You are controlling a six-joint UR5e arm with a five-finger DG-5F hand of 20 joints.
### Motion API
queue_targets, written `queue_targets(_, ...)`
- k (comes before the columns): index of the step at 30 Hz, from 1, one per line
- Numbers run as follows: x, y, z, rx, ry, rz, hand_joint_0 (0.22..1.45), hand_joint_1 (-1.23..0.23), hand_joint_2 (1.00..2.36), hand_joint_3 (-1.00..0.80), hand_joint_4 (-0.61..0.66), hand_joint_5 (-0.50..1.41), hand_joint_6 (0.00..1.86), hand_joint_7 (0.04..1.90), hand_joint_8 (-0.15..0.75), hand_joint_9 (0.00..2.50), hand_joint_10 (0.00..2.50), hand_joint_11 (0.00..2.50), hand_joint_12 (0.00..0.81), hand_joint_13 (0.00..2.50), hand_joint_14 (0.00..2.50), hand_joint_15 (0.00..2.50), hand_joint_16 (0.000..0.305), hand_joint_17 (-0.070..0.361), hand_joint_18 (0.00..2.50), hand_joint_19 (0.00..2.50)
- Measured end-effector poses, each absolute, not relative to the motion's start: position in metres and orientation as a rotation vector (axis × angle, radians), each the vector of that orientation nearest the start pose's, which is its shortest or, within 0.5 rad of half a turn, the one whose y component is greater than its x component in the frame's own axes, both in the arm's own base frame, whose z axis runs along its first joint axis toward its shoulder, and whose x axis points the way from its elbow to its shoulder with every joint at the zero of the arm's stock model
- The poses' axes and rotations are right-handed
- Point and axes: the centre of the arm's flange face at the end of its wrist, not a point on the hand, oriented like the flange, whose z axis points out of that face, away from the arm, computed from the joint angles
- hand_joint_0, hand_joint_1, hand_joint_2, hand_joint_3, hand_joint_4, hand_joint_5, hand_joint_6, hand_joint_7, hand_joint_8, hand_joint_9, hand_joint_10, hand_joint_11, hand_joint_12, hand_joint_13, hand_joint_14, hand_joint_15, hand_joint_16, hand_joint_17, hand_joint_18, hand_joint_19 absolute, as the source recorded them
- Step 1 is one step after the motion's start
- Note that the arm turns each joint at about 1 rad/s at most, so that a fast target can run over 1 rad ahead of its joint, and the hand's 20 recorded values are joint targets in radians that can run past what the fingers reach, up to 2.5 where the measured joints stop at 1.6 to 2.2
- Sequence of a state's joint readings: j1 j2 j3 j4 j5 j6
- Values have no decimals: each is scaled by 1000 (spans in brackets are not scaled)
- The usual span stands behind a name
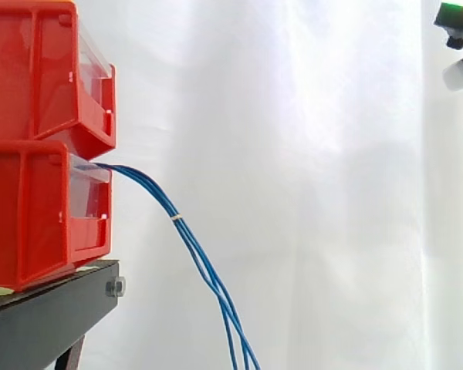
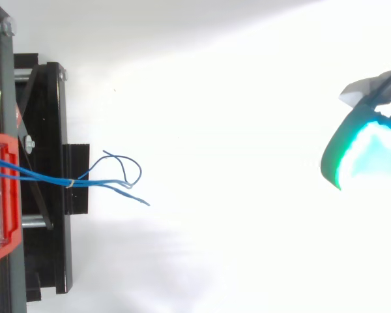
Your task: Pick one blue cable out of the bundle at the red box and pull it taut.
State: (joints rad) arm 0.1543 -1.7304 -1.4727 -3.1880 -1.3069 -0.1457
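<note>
A bundle of thin blue cables (image 1: 187,239) comes out of the lower red bin (image 1: 31,223) and hangs down past the stand's edge, bound by a small white tie (image 1: 176,218). From above, the cables (image 2: 45,175) run rightward off the bin (image 2: 3,195), and their loose ends curl into a loop (image 2: 131,171). My hand (image 2: 362,147) is far to the right of the bundle, glowing green and cyan, well apart from the cables. In the side view a small part of the hand (image 1: 457,31) sits at the top right corner, high above the cables.
A second red bin (image 1: 38,73) is stacked on the lower one. Both rest on a black stand (image 1: 50,312) at the left. A white curtain (image 1: 293,185) fills the background between the bins and the hand.
</note>
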Motion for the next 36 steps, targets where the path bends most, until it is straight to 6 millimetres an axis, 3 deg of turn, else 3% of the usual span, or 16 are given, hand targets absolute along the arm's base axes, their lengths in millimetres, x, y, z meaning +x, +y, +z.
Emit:
queue_targets(10, 570, -62, 403, 1193, 1208, 910, 467, -907, 1000, -500, 231, -134, 502, 947, 285, 645, 11, 436, 385, 216, 0, 3, 66, 148, 92, 50)
queue_targets(16, 582, -58, 371, 1217, 1222, 864, 451, -903, 1000, -500, 224, -141, 503, 918, 312, 835, 15, 763, 405, 296, 0, 30, 68, 152, 177, 51)
queue_targets(24, 605, -58, 333, 1220, 1199, 849, 478, -886, 1000, -500, 224, -134, 503, 900, 311, 820, 16, 829, 400, 456, 4, 139, 63, 142, 319, 139)
queue_targets(29, 614, -59, 322, 1208, 1178, 844, 475, -872, 1000, -500, 185, -144, 502, 769, 278, 431, 0, 75, 399, 242, 0, 0, 63, 143, 173, 50)
queue_targets(36, 625, -60, 307, 1195, 1153, 831, 440, -808, 1000, -500, 141, -168, 502, 679, 328, 236, 0, 0, 436, 115, 0, 0, 70, 156, 0, 0)
